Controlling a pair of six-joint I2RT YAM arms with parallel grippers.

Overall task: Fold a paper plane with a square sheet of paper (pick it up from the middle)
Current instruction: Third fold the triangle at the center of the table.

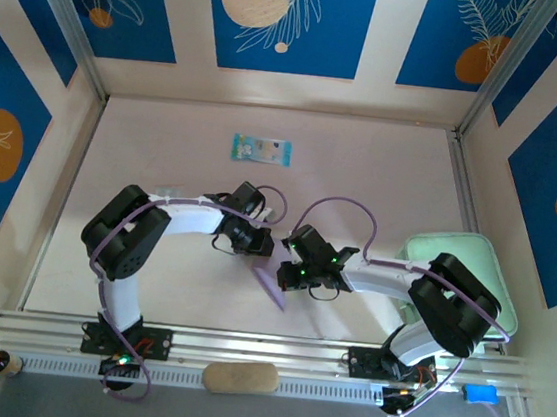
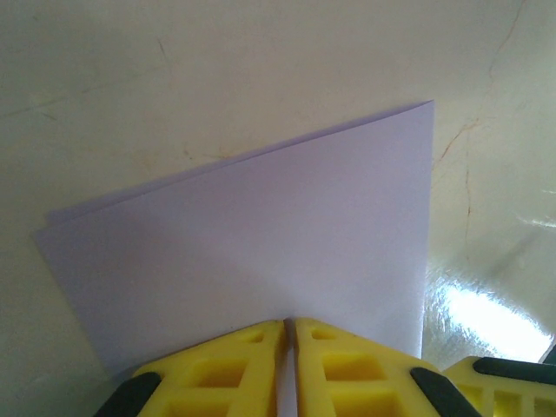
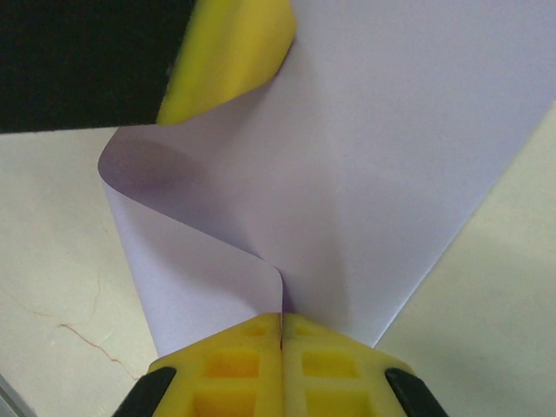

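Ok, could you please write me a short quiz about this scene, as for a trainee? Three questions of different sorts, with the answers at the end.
1. True or false: the left gripper and the right gripper are both shut on the lilac paper.
2. On which side of the robot does the mint-green tray stand, its left or its right?
3. Where does the blue-green packet lie?
A) on the table, beyond the grippers
B) inside the mint-green tray
C) under the lilac paper

Key: 1 false; 2 its right; 3 A.
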